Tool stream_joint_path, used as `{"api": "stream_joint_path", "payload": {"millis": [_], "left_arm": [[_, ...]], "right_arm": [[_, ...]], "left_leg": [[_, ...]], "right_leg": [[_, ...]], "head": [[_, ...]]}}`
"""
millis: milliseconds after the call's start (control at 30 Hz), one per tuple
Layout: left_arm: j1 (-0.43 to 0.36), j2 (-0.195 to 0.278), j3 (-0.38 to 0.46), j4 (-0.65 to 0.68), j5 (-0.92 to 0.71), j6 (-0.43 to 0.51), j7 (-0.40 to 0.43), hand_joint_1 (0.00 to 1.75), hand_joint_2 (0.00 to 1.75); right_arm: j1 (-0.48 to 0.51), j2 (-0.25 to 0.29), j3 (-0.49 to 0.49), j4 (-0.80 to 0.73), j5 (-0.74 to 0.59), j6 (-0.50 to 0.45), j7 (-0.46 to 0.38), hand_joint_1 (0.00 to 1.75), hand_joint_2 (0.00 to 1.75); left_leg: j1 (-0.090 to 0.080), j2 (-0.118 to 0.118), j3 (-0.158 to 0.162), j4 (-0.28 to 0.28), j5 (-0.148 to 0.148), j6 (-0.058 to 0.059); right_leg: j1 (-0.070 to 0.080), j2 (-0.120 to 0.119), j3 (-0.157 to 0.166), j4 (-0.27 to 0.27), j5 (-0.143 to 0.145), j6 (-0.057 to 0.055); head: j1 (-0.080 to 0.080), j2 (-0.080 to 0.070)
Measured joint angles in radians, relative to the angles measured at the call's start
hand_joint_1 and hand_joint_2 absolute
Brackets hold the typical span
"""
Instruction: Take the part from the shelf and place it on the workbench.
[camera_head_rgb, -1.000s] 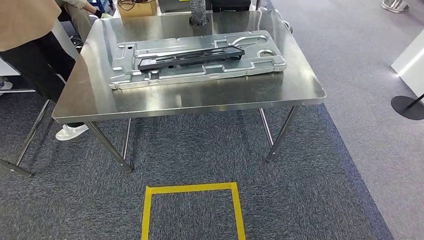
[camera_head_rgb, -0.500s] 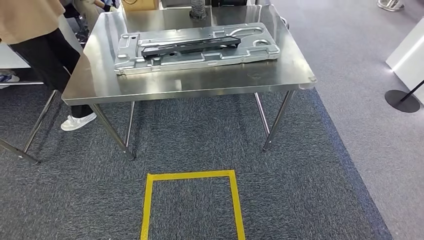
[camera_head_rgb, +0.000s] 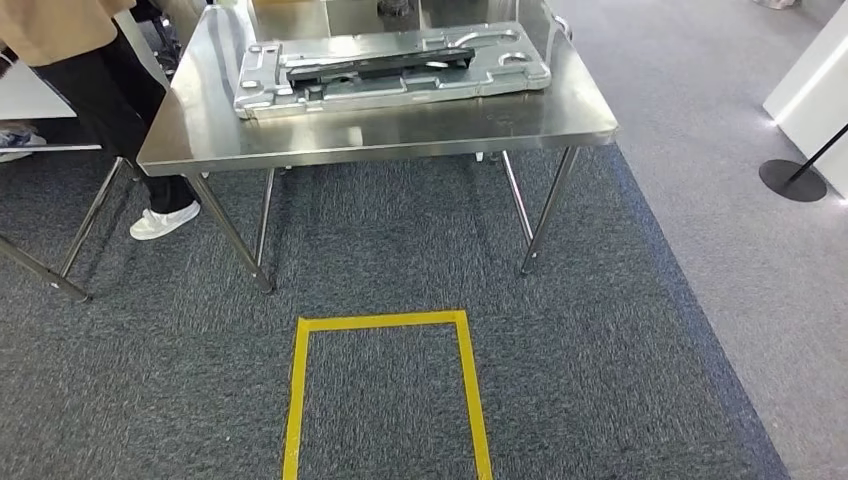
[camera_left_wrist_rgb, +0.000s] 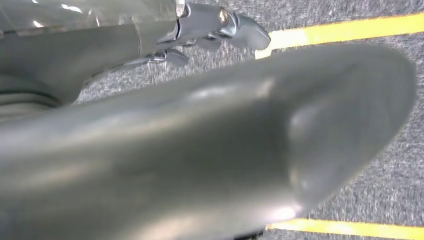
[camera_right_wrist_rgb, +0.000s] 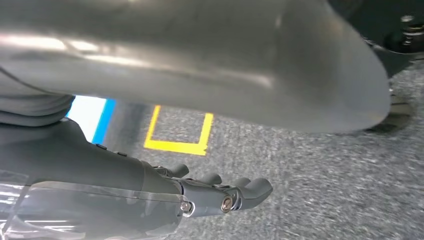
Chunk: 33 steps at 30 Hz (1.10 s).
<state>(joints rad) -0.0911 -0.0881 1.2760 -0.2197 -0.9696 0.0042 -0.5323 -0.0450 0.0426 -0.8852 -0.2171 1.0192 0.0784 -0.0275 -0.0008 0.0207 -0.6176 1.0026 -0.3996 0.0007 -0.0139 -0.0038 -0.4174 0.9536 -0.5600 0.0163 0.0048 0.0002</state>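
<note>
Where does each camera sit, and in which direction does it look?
Head view: high on the body, looking forward and down at the steel workbench, the dark part and the yellow tape square; no arm shows.
Left wrist view: behind the left robot hand, looking down at carpet and yellow tape.
Right wrist view: behind the right robot hand, looking down at carpet.
Shared: all three show grey carpet with yellow tape.

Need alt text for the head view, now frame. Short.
A steel workbench stands ahead on dark carpet, carrying a large silver stamped panel with a long black part lying on top of it. A yellow tape rectangle marks the floor in front, and a person stands at the bench's left end.
</note>
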Motion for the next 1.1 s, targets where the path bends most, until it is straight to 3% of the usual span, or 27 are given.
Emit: {"api": "stream_joint_path", "payload": {"millis": [67, 100, 167, 200, 233, 267, 300, 333, 400, 467, 567, 633, 700, 733, 767, 800, 867, 933, 1000, 1100], "left_arm": [[0.003, 0.0, 0.0, 0.0, 0.0, 0.005, 0.003, 0.0, 0.0], [0.005, 0.0, 0.0, 0.0, 0.001, 0.006, 0.005, 0.0, 0.0], [0.008, -0.001, 0.0, 0.0, 0.0, 0.008, 0.011, 0.0, 0.0], [0.008, -0.001, 0.0, 0.0, 0.0, 0.008, 0.013, 0.0, 0.0], [0.009, -0.002, 0.001, 0.0, 0.0, 0.009, 0.015, 0.0, 0.0], [0.01, -0.002, 0.001, 0.0, 0.0, 0.009, 0.016, 0.0, 0.0], [0.01, -0.002, 0.001, 0.0, 0.0, 0.009, 0.016, 0.0, 0.0], [0.01, -0.001, 0.001, 0.0, 0.001, 0.009, 0.016, 0.0, 0.0], [0.009, -0.001, 0.001, 0.0, 0.003, 0.01, 0.017, 0.0, 0.0], [0.009, 0.0, 0.003, 0.0, 0.006, 0.01, 0.019, 0.0, 0.0], [0.009, -0.001, 0.006, 0.0, 0.008, 0.01, 0.027, 0.0, 0.0], [0.008, -0.001, 0.008, 0.0, 0.009, 0.01, 0.035, 0.0, 0.0], [0.008, 0.0, 0.011, 0.0, 0.01, 0.011, 0.046, 0.0, 0.87], [0.009, 0.0, 0.013, 0.0, 0.011, 0.012, 0.054, 0.0, 1.31], [0.009, 0.0, 0.015, 0.0, 0.011, 0.013, 0.061, 0.0, 1.75], [0.01, 0.0, 0.016, 0.0, 0.012, 0.015, 0.067, 0.0, 1.75], [0.009, -0.001, 0.018, 0.0, 0.009, 0.019, 0.077, 0.0, 1.75], [0.007, 0.0, 0.018, 0.0, 0.007, 0.025, 0.09, 0.0, 1.75], [0.005, 0.001, 0.019, 0.0, 0.007, 0.026, 0.102, 0.0, 1.75], [0.005, 0.001, 0.019, 0.0, 0.01, 0.024, 0.112, 0.0, 1.75]], "right_arm": [[0.002, 0.0, -0.007, 0.002, -0.009, 0.008, 0.0, 0.0, 0.0], [0.002, 0.0, -0.011, 0.002, -0.015, 0.012, 0.001, 0.0, 0.0], [0.002, 0.0, -0.02, 0.003, -0.024, 0.014, 0.003, 0.0, 0.0], [0.003, 0.0, -0.025, 0.003, -0.027, 0.014, 0.004, 0.0, 0.0], [0.003, 0.0, -0.029, 0.004, -0.029, 0.014, 0.005, 0.0, 0.0], [0.003, 0.0, -0.034, 0.004, -0.03, 0.014, 0.006, 0.0, 0.0], [0.003, 0.0, -0.038, 0.004, -0.031, 0.013, 0.008, 0.0, 0.0], [0.003, 0.001, -0.042, 0.004, -0.032, 0.013, 0.009, 0.0, 0.0], [0.003, 0.003, -0.048, 0.005, -0.034, 0.012, 0.011, 0.0, 0.87], [0.001, 0.005, -0.053, 0.005, -0.036, 0.01, 0.012, 0.0, 1.75], [-0.002, 0.005, -0.057, 0.005, -0.034, 0.006, 0.015, 0.0, 1.75], [-0.002, 0.005, -0.059, 0.005, -0.027, 0.003, 0.022, 0.0, 1.75], [-0.002, 0.005, -0.06, 0.006, -0.019, -0.004, 0.036, 0.0, 1.75], [-0.001, 0.005, -0.06, 0.006, -0.016, -0.007, 0.043, 0.0, 1.75], [-0.001, 0.005, -0.06, 0.007, -0.015, -0.01, 0.048, 0.0, 1.31], [-0.001, 0.005, -0.061, 0.007, -0.017, -0.011, 0.05, 0.0, 0.87], [-0.002, 0.005, -0.064, 0.007, -0.024, -0.011, 0.047, 0.0, 0.0], [-0.004, 0.006, -0.067, 0.007, -0.029, -0.01, 0.043, 0.0, 0.87], [-0.006, 0.007, -0.07, 0.007, -0.028, -0.01, 0.038, 0.0, 1.75], [-0.005, 0.007, -0.072, 0.007, -0.025, -0.012, 0.033, 0.0, 1.75]], "left_leg": [[0.005, -0.004, -0.01, 0.015, -0.014, -0.013], [0.007, -0.006, -0.022, 0.045, -0.045, -0.017], [0.01, -0.011, -0.061, 0.16, -0.138, -0.024], [0.011, -0.011, -0.08, 0.226, -0.172, -0.027], [0.011, -0.011, -0.087, 0.272, -0.185, -0.028], [0.012, -0.011, -0.077, 0.283, -0.179, -0.028], [0.012, -0.011, -0.046, 0.252, -0.158, -0.026], [0.012, -0.011, 0.002, 0.186, -0.132, -0.023], [0.009, -0.012, 0.095, 0.045, -0.107, -0.012], [0.004, -0.012, 0.125, -0.013, -0.107, -0.001], [0.008, -0.01, 0.118, -0.025, -0.095, 0.017], [0.012, -0.008, 0.111, -0.032, -0.084, 0.031], [0.009, -0.008, 0.1, -0.031, -0.078, 0.038], [0.008, -0.008, 0.096, -0.03, -0.076, 0.04], [0.008, -0.008, 0.092, -0.027, -0.074, 0.04], [0.009, -0.009, 0.09, -0.024, -0.074, 0.039], [0.01, -0.01, 0.084, -0.011, -0.077, 0.034], [0.005, -0.011, 0.077, 0.004, -0.084, 0.024], [0.002, -0.012, 0.072, 0.011, -0.086, 0.017], [0.005, -0.012, 0.071, 0.009, -0.082, 0.011]], "right_leg": [[0.0, -0.003, -0.013, 0.0, 0.017, -0.018], [0.0, -0.004, -0.021, -0.001, 0.027, -0.025], [0.002, -0.006, -0.042, 0.0, 0.045, -0.033], [0.003, -0.006, -0.054, 0.002, 0.052, -0.034], [0.005, -0.006, -0.064, 0.005, 0.058, -0.034], [0.006, -0.005, -0.074, 0.009, 0.063, -0.033], [0.006, -0.005, -0.081, 0.013, 0.066, -0.031], [0.007, -0.005, -0.087, 0.017, 0.068, -0.029], [0.009, -0.005, -0.094, 0.024, 0.071, -0.023], [0.01, -0.005, -0.098, 0.027, 0.075, -0.013], [0.01, -0.004, -0.106, 0.039, 0.07, 0.005], [0.007, -0.001, -0.142, 0.117, 0.017, 0.014], [0.001, 0.0, -0.206, 0.254, -0.053, 0.023], [-0.003, 0.0, -0.227, 0.304, -0.069, 0.029], [-0.008, 0.0, -0.231, 0.318, -0.064, 0.035], [-0.013, 0.0, -0.214, 0.289, -0.04, 0.04], [-0.024, 0.0, -0.14, 0.147, 0.025, 0.051], [-0.027, 0.004, -0.093, 0.046, 0.058, 0.048], [-0.021, 0.007, -0.091, 0.032, 0.06, 0.037], [-0.016, 0.007, -0.092, 0.033, 0.061, 0.033]], "head": [[0.0, 0.0], [-0.002, 0.0], [-0.005, 0.0], [-0.006, 0.0], [-0.006, 0.0], [-0.006, 0.0], [-0.006, 0.0], [-0.006, 0.0], [-0.006, 0.0], [-0.006, 0.0], [-0.006, 0.0], [-0.004, 0.0], [-0.003, 0.0], [-0.003, 0.0], [-0.003, 0.0], [-0.003, 0.0], [-0.002, 0.0], [-0.004, 0.0], [-0.008, 0.0], [-0.009, 0.0]]}}
